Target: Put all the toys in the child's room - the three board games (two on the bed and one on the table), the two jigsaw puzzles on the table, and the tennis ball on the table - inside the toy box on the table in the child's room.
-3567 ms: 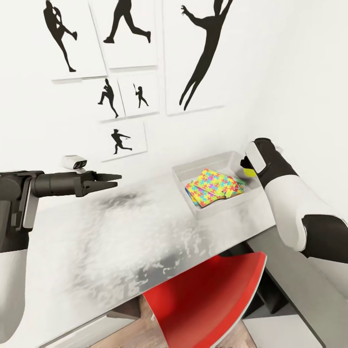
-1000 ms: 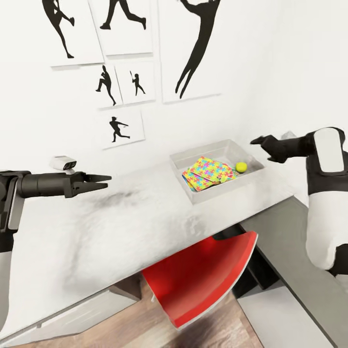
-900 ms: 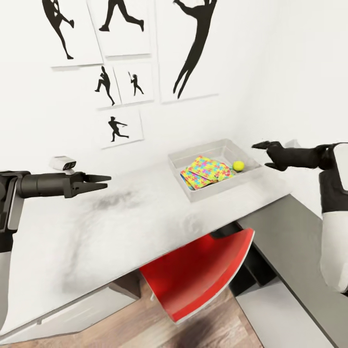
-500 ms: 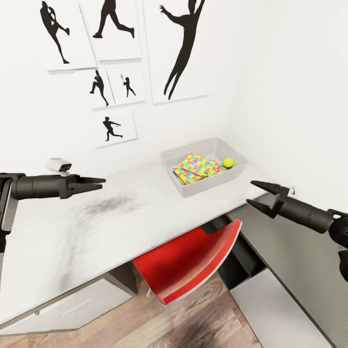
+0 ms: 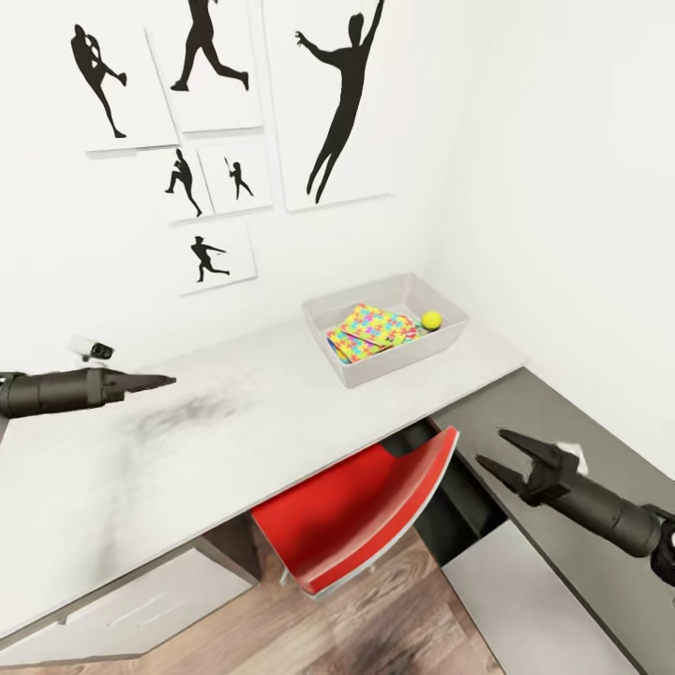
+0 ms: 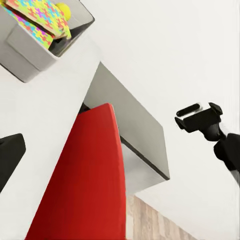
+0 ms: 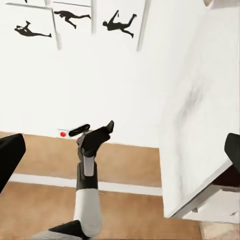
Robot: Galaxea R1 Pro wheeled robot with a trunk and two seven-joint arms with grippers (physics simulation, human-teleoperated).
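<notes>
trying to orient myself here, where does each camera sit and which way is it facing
Head view: on the head, looking down over the table, toy box and red chair; left gripper and right gripper show.
Left wrist view: on the left arm, facing the red chair and toy box; right gripper shows.
Right wrist view: on the right arm, facing the wall pictures; left gripper shows.
Shared: toy box, chair.

White walls meet in a corner, well above the right claw. Black silhouette posters hang high above the left claw. A white table spreads beneath that claw. A red chair sits between the claws, over wood floor. A grey cabinet lies under the right claw.
</notes>
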